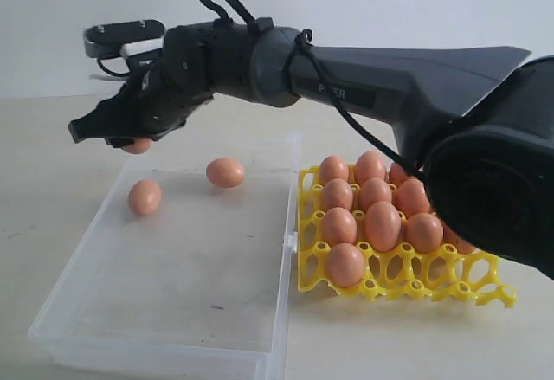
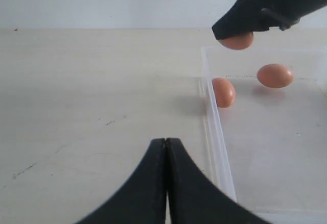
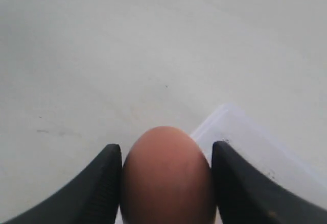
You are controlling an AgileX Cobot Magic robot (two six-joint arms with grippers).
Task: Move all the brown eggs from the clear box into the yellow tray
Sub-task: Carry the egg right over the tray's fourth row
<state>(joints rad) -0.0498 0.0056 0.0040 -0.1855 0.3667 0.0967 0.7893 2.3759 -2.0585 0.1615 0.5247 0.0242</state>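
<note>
My right gripper (image 1: 121, 134) reaches across to the far left corner of the clear box (image 1: 164, 337) and is shut on a brown egg (image 3: 167, 175); that egg (image 1: 138, 145) peeks out under the fingers, lifted off the box floor. Two more brown eggs (image 1: 145, 196) (image 1: 225, 172) lie loose on the box floor. The yellow tray (image 1: 415, 280) stands to the right of the box with several brown eggs (image 1: 382, 224) in its cups. My left gripper (image 2: 166, 143) is shut and empty over the bare table beside the box wall (image 2: 217, 142).
The right arm's dark forearm (image 1: 407, 77) spans above the tray and the box. Pale tabletop (image 2: 92, 91) stretches to the left of the box. The tray's front cups (image 1: 467, 285) show just one egg, at the left.
</note>
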